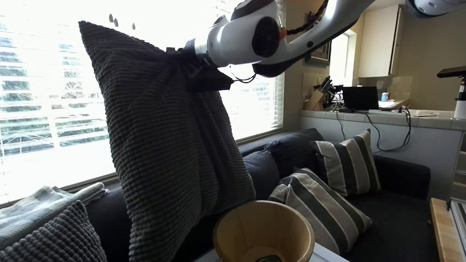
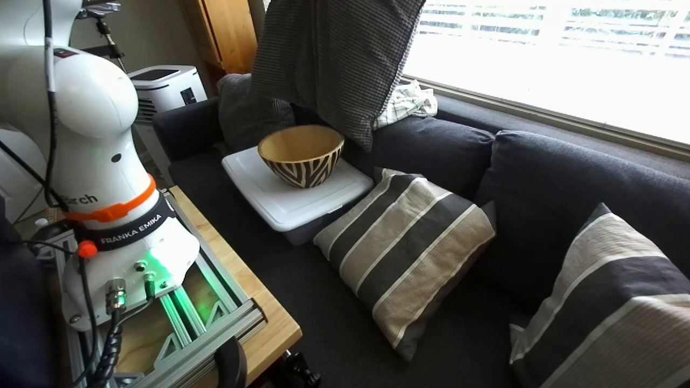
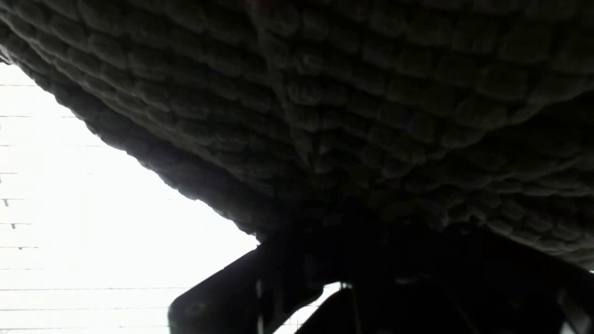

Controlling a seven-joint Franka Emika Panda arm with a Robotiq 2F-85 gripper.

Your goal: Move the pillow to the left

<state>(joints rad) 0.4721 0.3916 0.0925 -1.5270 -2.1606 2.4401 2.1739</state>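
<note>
The pillow is a large dark charcoal-grey ribbed cushion. It hangs in the air before the window in an exterior view (image 1: 160,138), and its lower part shows at the top of an exterior view (image 2: 345,59). My gripper (image 1: 178,60) is shut on the pillow's upper edge, with the cloth bunched and creased around the fingers. In the wrist view the pillow (image 3: 195,97) fills the upper part, and the dark fingers (image 3: 352,213) press together at its gathered fabric. The fingertips are hidden in shadow and cloth. The gripper is out of view in an exterior view.
A zebra-patterned wooden bowl (image 2: 307,171) stands on a white-lidded box (image 2: 253,199) on the dark sofa, near the pillow's lower edge. Striped cushions (image 2: 404,248) (image 2: 620,302) lie along the sofa. A smaller grey ribbed cushion (image 1: 60,236) and a light blanket (image 1: 40,207) are at one end.
</note>
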